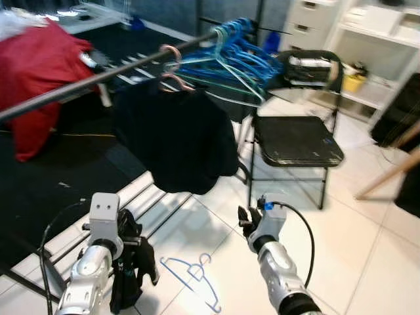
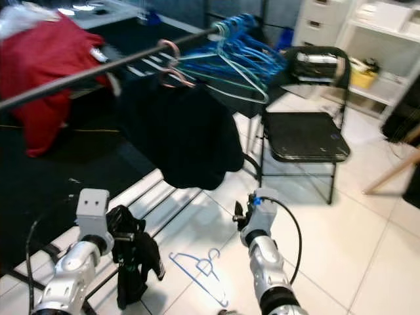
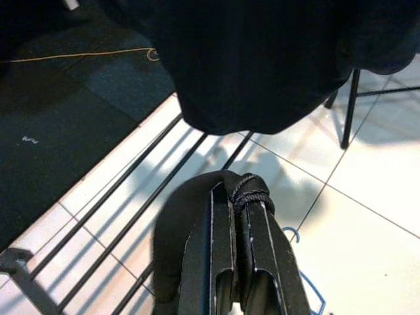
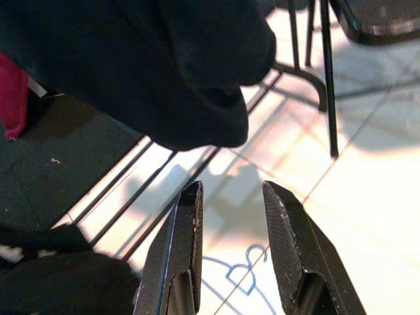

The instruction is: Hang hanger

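A light blue hanger [image 1: 194, 278] lies flat on the white tiles between my two arms, and it shows past the right fingers [image 4: 240, 275]. My left gripper [image 1: 130, 228] is low at the left, shut on a bundle of black cloth [image 1: 134, 275] that droops from its fingers [image 3: 223, 249]. My right gripper [image 1: 246, 220] hovers open above the floor, right of the hanger, with nothing between its fingers [image 4: 185, 243]. Ahead, a black garment [image 1: 177, 134] hangs on a pink hanger [image 1: 172, 54] from the dark clothes rail [image 1: 98, 79].
A bunch of blue hangers [image 1: 231, 60] crowds the rail's far end. A red garment [image 1: 39, 72] hangs at the left. A black folding chair [image 1: 296, 139] stands to the right. The rack's floor bars [image 1: 152, 197] run under the garment. White shelves [image 1: 377, 39] stand at the back right.
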{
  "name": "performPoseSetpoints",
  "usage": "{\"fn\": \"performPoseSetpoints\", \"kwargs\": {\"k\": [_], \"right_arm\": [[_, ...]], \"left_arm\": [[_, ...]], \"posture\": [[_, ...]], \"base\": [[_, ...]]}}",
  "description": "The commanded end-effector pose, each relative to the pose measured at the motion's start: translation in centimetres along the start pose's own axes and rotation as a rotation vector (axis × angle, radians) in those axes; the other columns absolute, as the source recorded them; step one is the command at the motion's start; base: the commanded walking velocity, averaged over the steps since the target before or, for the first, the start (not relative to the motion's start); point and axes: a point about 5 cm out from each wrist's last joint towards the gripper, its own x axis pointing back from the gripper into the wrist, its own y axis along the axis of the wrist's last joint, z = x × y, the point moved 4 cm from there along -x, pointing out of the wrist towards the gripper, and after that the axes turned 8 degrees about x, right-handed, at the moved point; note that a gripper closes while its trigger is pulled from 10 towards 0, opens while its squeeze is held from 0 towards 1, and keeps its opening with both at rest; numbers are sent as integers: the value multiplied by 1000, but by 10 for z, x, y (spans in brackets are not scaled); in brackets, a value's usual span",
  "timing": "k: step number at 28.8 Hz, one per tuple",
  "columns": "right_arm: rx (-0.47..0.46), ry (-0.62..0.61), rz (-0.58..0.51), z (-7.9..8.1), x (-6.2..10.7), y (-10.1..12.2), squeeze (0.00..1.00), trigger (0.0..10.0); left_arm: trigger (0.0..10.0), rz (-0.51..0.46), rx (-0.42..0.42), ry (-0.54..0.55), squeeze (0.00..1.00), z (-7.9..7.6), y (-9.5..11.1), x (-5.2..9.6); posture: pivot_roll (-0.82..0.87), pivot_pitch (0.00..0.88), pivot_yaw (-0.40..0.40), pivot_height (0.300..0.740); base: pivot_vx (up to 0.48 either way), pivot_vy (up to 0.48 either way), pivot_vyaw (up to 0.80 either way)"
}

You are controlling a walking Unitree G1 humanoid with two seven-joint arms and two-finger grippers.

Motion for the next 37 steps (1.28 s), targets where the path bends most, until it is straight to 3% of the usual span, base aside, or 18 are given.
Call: {"fn": "performPoseSetpoints", "kwargs": {"k": [1, 8, 20, 22, 23, 29, 37], "right_arm": [[4, -2, 18, -1, 0, -2, 0, 10000], [20, -4, 23, -4, -5, 3, 0, 10000], [29, 11, 44, -2, -5, 0, 0, 10000], [81, 4, 44, -6, -8, 4, 0, 10000], [64, -30, 43, -15, -9, 7, 0, 10000], [50, -79, 28, -35, -11, 16, 0, 10000], [62, -62, 33, -31, -6, 9, 0, 10000]], "left_arm": [[10000, -18, 7, -1, 0, -3, 6, -3], [10000, -36, -12, -5, 0, -6, 10, -9], [10000, -14, 3, 45, 0, -1, 4, -5], [10000, -14, -6, 57, 0, 3, 2, 0], [10000, -22, -14, 53, 0, 2, 4, 1], [10000, -29, -20, 48, 0, 5, 3, 6], [10000, -25, 0, 36, 0, -1, 5, 4]], "posture": [[11, 129, 12, 740], [5, 112, -2, 740], [25, 92, -26, 740], [30, 90, -34, 740], [33, 90, -38, 740], [19, 88, -29, 740], [14, 95, -29, 740]], "base": [[0, 0, -800], [0, 0, -800], [0, 0, -800], [0, 0, -800], [0, 0, -800], [0, 0, -800], [0, 0, -800]]}}
